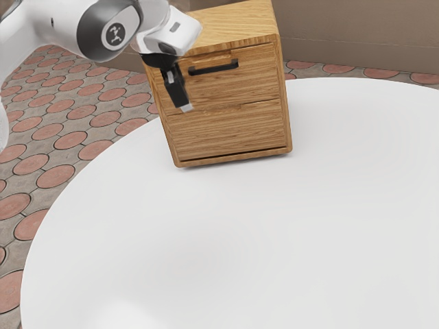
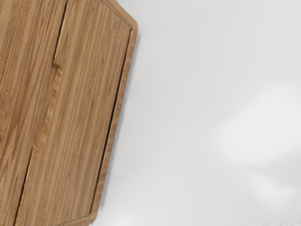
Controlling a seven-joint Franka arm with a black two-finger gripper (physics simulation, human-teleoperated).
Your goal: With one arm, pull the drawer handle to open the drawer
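Since the handle (image 1: 213,68) is a stiff, slim bar on the upper drawer (image 1: 240,83), at the worktop's (image 1: 274,240) far edge, I'd grip mid-bar; my end effector (image 1: 184,103) hangs just beside it, open or closed I cannot tell.

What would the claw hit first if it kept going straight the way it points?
Probably the white table by the cabinet: the claw points down past the lower drawer front; depth unclear.
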